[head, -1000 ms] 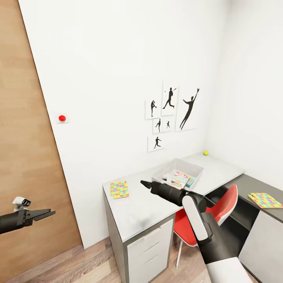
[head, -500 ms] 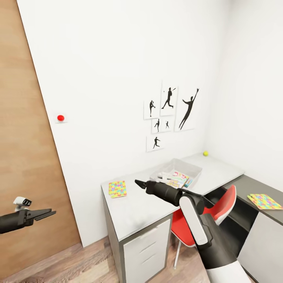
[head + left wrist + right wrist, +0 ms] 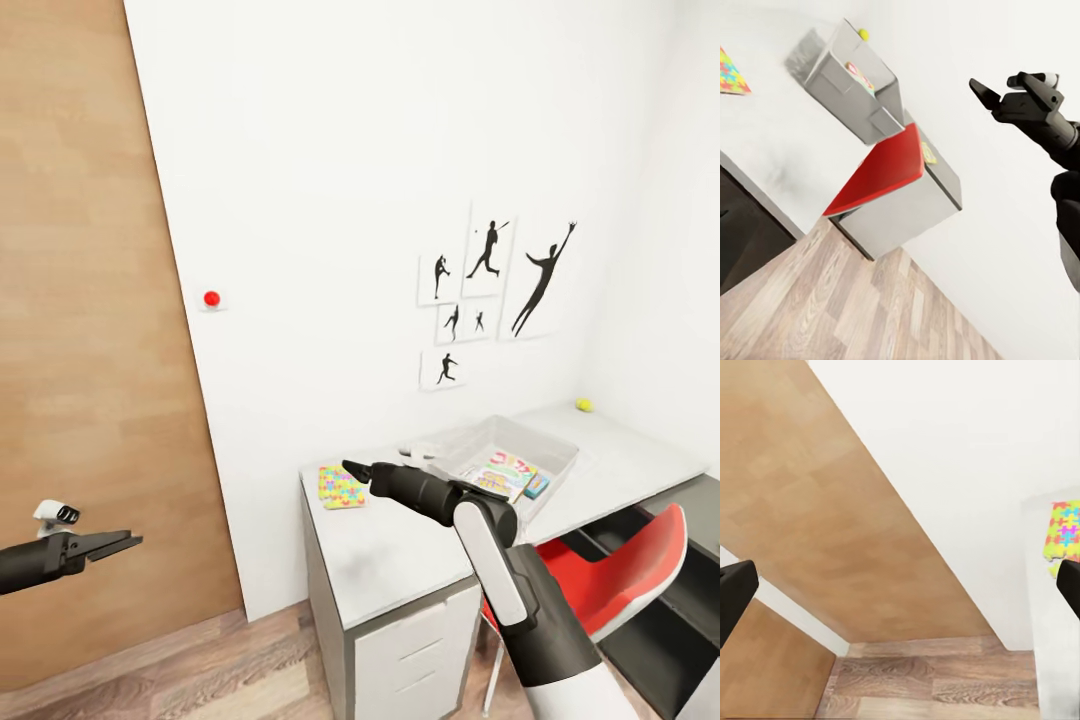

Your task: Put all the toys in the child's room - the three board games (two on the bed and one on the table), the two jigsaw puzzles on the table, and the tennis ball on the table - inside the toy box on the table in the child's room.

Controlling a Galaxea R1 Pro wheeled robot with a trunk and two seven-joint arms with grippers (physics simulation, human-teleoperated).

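White walls closed in the child's room, with a wood-panelled door (image 3: 90, 330) at the left of the head view, a wood plank floor (image 3: 230, 670) below, and a cluster of black sports silhouettes (image 3: 490, 290) on the wall above the table (image 3: 400, 550). Against the head pictures of the second before, the whole scene had slid rightward, the red button (image 3: 211, 298) on the wall included, so the camera had turned or the base had moved; the things on the desk had not shifted among themselves. The right gripper (image 3: 350, 468) reached further over the pale grey top than before, hanging above it with nothing between its fingers, which the right wrist view showed spread wide. One jigsaw puzzle (image 3: 341, 487) lay flat near the table's back left corner, just past that gripper and clear of it. The toy box (image 3: 545, 450) stood further along the top, apart from the puzzle, with printed game boxes (image 3: 500, 472) already lying inside. The tennis ball (image 3: 583, 405) sat near the far corner by the wall, outside the box. A red chair (image 3: 620, 570) was tucked under the desk. The left gripper (image 3: 118, 543) hung low out at the side over the floor, its jaws slightly parted and empty. By my reading, the approach was lining the right arm up on the puzzle, which looked the likely next pick.
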